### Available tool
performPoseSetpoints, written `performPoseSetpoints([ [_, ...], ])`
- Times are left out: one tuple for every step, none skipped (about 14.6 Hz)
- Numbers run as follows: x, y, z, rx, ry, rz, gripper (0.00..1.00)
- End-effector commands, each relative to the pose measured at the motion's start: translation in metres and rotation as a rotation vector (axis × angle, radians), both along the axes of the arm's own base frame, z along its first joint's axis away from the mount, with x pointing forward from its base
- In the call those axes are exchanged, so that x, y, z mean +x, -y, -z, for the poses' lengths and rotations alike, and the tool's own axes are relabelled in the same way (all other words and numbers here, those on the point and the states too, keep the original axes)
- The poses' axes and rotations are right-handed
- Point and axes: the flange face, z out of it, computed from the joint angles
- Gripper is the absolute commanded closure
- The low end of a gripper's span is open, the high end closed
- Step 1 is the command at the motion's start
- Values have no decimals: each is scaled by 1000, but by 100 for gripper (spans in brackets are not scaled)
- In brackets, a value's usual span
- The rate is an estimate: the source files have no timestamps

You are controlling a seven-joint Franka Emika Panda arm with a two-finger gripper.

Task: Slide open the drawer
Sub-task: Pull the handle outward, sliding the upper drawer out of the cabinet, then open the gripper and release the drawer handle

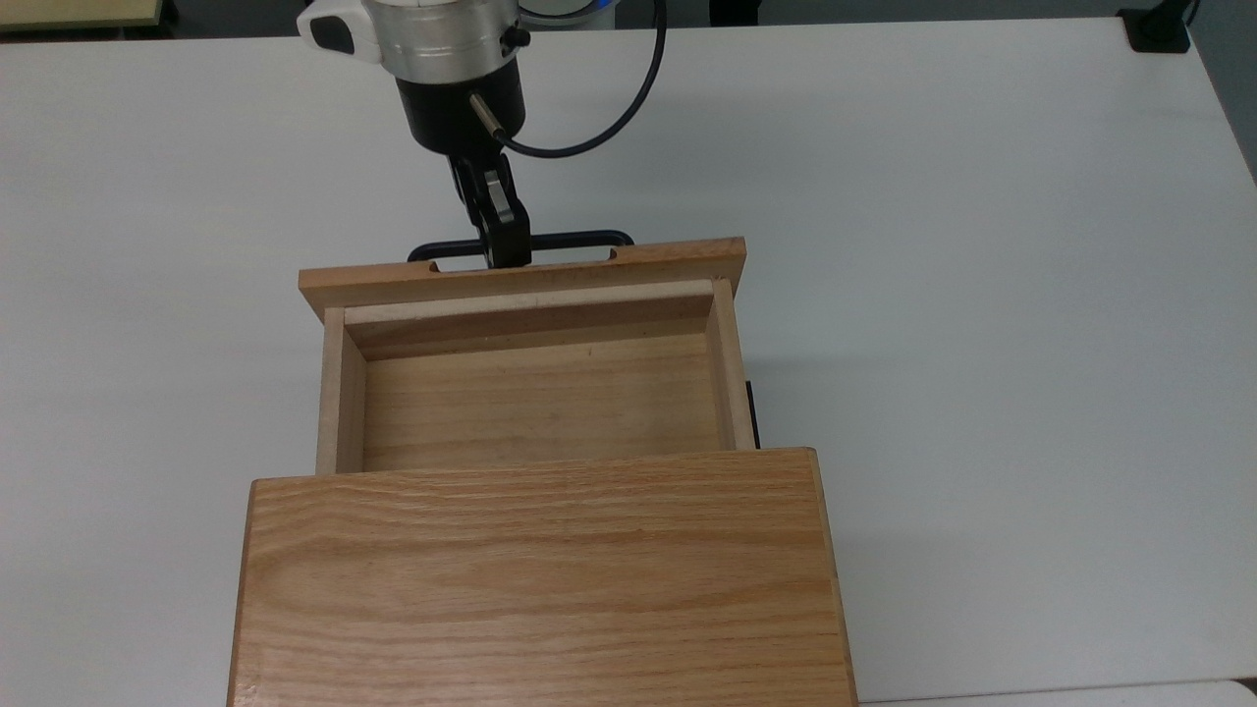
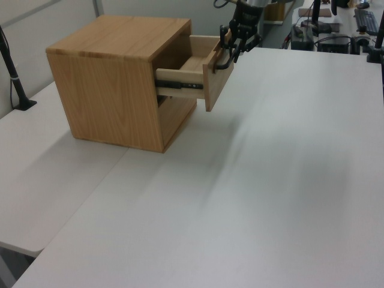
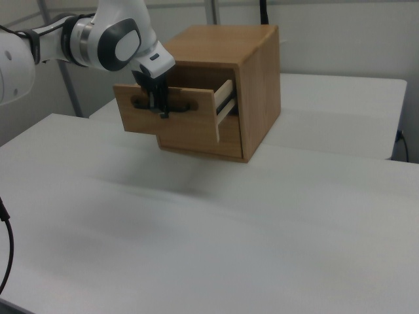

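White table [image 1: 982, 295] — oak cabinet [image 1: 540, 579] sits on it.

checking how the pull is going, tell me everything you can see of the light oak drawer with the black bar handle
The light oak wooden drawer is a shallow tray-like box with a wider front panel. It stands well out of the oak cabinet, level above the white table, and its inside is bare. A black slide rail runs along its side in the left view. Its long black U-shaped metal bar handle sits on the front panel, and the robot's black gripper is shut on that handle near its middle.
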Motion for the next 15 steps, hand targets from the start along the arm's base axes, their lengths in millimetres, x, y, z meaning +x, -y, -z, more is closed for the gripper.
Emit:
performPoseSetpoints([
  [-32,-2,-22,-45,-45,-140,100],
  [-34,-2,-21,-46,-55,-147,99],
  [-37,-2,-20,-48,-68,-157,99],
  [-38,-2,-18,-52,-87,-178,97],
  [-40,-2,-18,-56,-102,-199,97],
  [-42,2,-16,-57,-118,-205,97],
  [-46,3,-16,-58,-133,-212,97],
  [-49,4,-18,-60,-138,-225,97],
  [-52,4,-18,-63,-145,-239,95],
  [-53,4,-15,-65,-152,-249,88],
  [-54,5,-14,-65,-158,-255,77],
  [-54,5,-14,-65,-161,-256,62],
  [-54,5,-14,-65,-162,-256,31],
  [-54,3,-13,-64,-164,-257,0],
  [-54,2,-13,-66,-164,-259,0],
])
